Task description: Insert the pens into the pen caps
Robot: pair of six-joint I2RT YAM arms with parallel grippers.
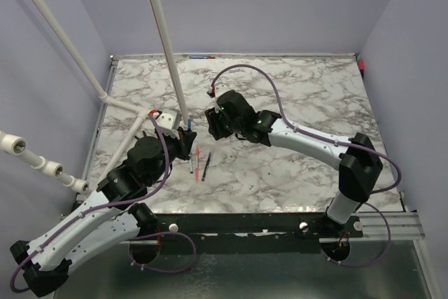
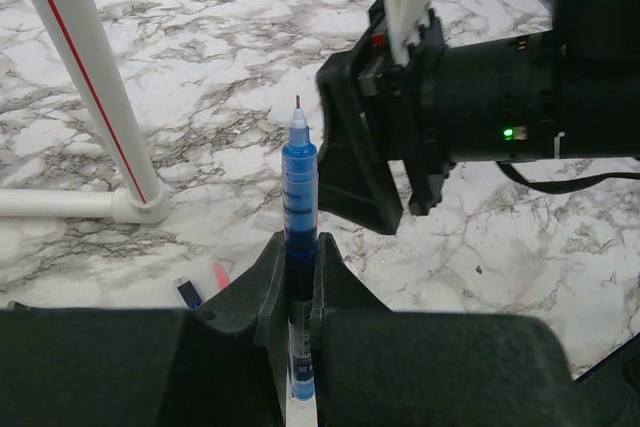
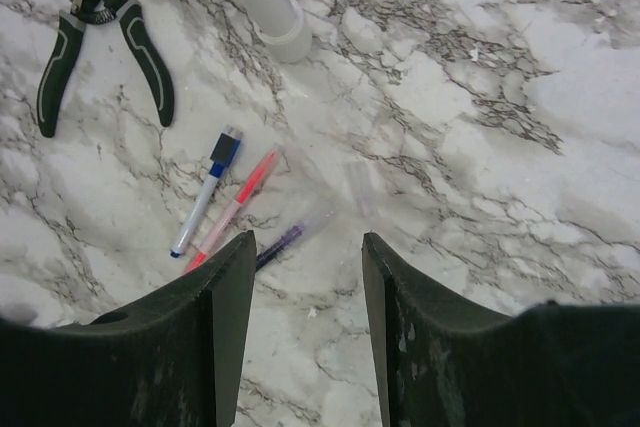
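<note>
My left gripper [image 2: 298,247] is shut on the blue pen [image 2: 298,182], which stands upright with its bare tip up. In the top view that gripper [image 1: 189,134] is left of centre. My right gripper [image 1: 209,122] hovers close beside the tip, open with nothing between its fingers [image 3: 305,239]. On the marble below it lie the red pen [image 3: 235,209], the dark pen [image 3: 285,239] and a white stick with a blue end [image 3: 205,192]. A faint clear slim tube [image 3: 360,187], maybe one of the pen caps, lies to their right.
A white pipe [image 1: 162,33] slants down to a foot [image 3: 265,2] on the marble table [image 1: 301,96], right behind the grippers. More white pipes [image 1: 42,162] run along the left. Black-handled pliers [image 3: 100,37] lie near the pens.
</note>
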